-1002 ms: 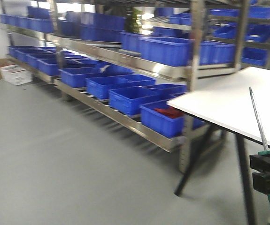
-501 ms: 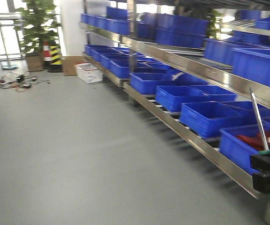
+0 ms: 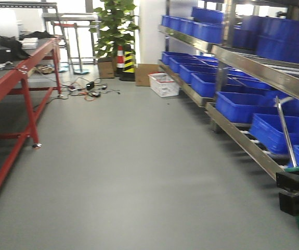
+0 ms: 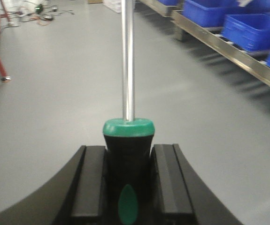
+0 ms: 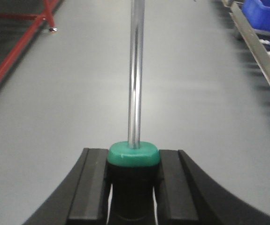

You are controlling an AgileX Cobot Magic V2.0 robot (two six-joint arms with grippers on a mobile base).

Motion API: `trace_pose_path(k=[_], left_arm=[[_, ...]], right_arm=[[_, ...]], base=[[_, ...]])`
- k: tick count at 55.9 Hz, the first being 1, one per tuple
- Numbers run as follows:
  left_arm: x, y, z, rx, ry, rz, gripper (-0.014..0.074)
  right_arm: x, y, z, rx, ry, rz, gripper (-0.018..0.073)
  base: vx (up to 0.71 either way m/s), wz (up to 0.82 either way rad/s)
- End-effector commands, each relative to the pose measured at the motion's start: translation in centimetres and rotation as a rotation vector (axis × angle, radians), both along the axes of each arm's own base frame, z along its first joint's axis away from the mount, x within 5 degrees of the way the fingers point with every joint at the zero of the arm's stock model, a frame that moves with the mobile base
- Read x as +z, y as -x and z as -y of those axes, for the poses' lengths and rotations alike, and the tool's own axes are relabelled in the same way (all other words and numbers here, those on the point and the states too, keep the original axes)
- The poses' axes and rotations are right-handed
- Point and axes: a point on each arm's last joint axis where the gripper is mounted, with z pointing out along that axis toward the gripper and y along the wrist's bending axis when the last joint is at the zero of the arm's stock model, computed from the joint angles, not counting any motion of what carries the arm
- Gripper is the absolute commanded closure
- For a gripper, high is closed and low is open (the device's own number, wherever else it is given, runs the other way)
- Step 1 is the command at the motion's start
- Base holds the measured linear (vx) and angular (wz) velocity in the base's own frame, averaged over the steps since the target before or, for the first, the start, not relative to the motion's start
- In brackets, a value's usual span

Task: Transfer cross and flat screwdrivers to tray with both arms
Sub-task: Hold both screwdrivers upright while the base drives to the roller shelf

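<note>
Pinching a dark handle just below its green collar, the left pincer [image 4: 127, 161] is pressed tight on the left-hand screwdriver [image 4: 127, 129], whose silver shaft runs straight up the middle of its wrist view. The right pincer [image 5: 134, 180] clamps the right-hand screwdriver [image 5: 135, 157] the same way, with the shaft reaching to the top edge of the frame. The tips are out of view, so I cannot tell cross from flat. The tray shows in none of the views, so the drop-off looks some way off. The main risk, as I judge it, is the bare shafts sticking out ahead of the arms. A turn toward the right of the front view could knock one against the steel rack [image 3: 243, 140], and a swing to the left could catch the red-framed surface [image 3: 24, 83]. Either knock could twist a handle between the pads or pull it loose. The loose cables [image 3: 89, 91] on the floor at upper centre could also snag the mobile base. Blue bins [image 3: 237, 104] line the rack along the right side, and their insides are mostly hidden at this angle. A white crate [image 3: 165, 84] sits on the floor beside a cardboard box [image 3: 145, 73], and what it holds is too blurred to make out.
</note>
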Motion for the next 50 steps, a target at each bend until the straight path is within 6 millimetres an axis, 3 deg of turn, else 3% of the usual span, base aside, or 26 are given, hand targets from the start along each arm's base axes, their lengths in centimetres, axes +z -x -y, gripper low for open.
trace_pose_path(k=[1,50], left_arm=[[1.84,0.14,0.09,-0.02,0.032,0.117,0.0596],[1.84,0.14,0.09,-0.02,0.032,0.117,0.0596]], right_arm=[[2.09,0.12,0.0,0.007,-0.021,0.132,0.0567],[2.09,0.12,0.0,0.007,-0.021,0.132,0.0567]], base=[[0.6,0.39],[0.6,0.17]])
